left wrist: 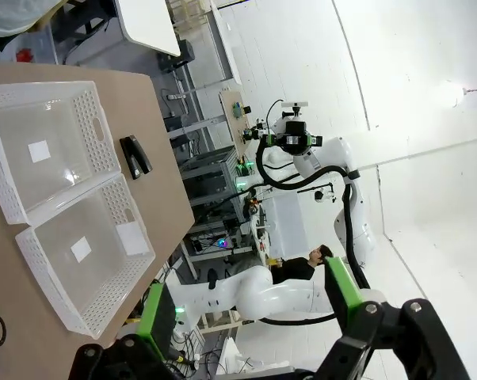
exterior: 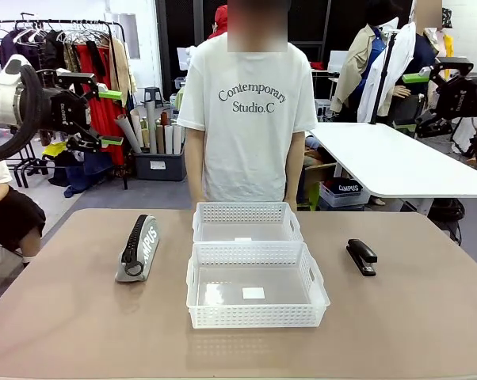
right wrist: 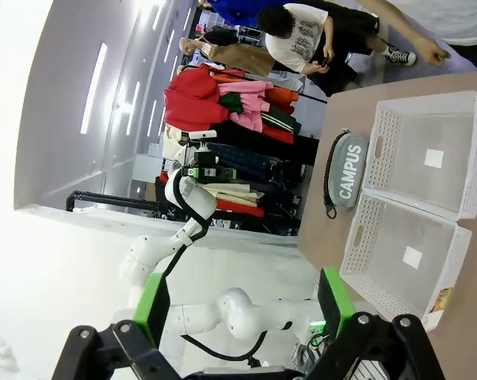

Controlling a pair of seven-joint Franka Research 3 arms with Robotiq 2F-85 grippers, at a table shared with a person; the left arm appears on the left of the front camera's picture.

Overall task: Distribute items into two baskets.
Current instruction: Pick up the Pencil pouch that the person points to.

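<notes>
Two white lattice baskets stand end to end at the table's middle: the near basket (exterior: 254, 317) and the far basket (exterior: 246, 212), both empty. They show again in the left wrist view as the far basket (left wrist: 96, 131) and the near basket (left wrist: 120, 206), and in the right wrist view as the far basket (right wrist: 381, 134) and the near basket (right wrist: 365, 237). The grey "CAMPUS" pouch (exterior: 138, 247) (right wrist: 348, 170) stands on edge left of them. The black stapler (exterior: 361, 256) (left wrist: 135, 156) lies to their right. My left gripper (exterior: 105, 117) (left wrist: 250, 305) hangs open, high off the table's left. High at the right, my right gripper (exterior: 413, 101) (right wrist: 242, 305) is also open.
A person in a white T-shirt (exterior: 246, 111) stands at the table's far edge behind the baskets, arms down. A white table (exterior: 397, 162) and clothes racks (exterior: 72, 55) stand beyond. Bare tabletop (exterior: 80, 324) surrounds the items.
</notes>
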